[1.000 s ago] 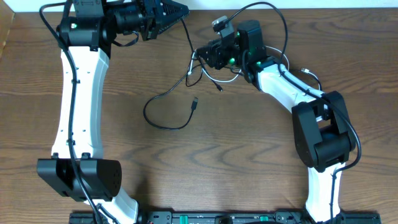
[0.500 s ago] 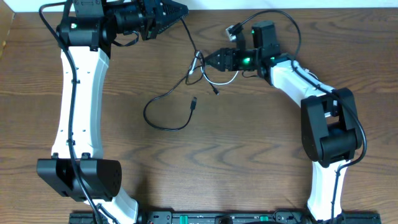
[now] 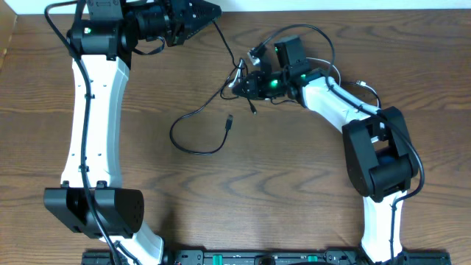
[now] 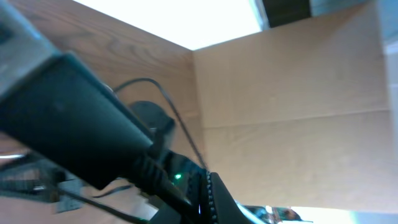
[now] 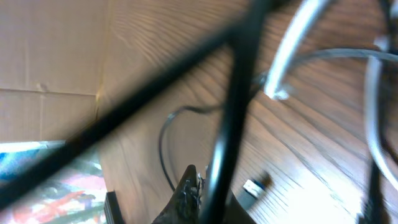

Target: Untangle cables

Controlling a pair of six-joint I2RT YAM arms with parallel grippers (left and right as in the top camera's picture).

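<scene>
**Worktop**: wood grain, brown. It carries two arms and two cords.

**Left hand**: at the far edge, left of the middle, lifted off the surface. The jaws are closed on the black cable, which leaves their tip.

**Black cable**: thin and long. From the left hand it slants down toward the middle of the worktop and into a small knot beside the right hand. From there it sweeps left into an open loop lying flat near the centre. Its free plug rests inside that loop, apart from the knot.

**White cable**: thin and shorter, gathered in the far half of the worktop, right of the middle. It crosses the black cable at the knot and curls under the right hand. The wrist view is blurred; its ends cannot be made out there.

**Right hand**: at the knot, pointing left, jaws closed tight. It cannot be told which cord, if either, is pinched.
</scene>
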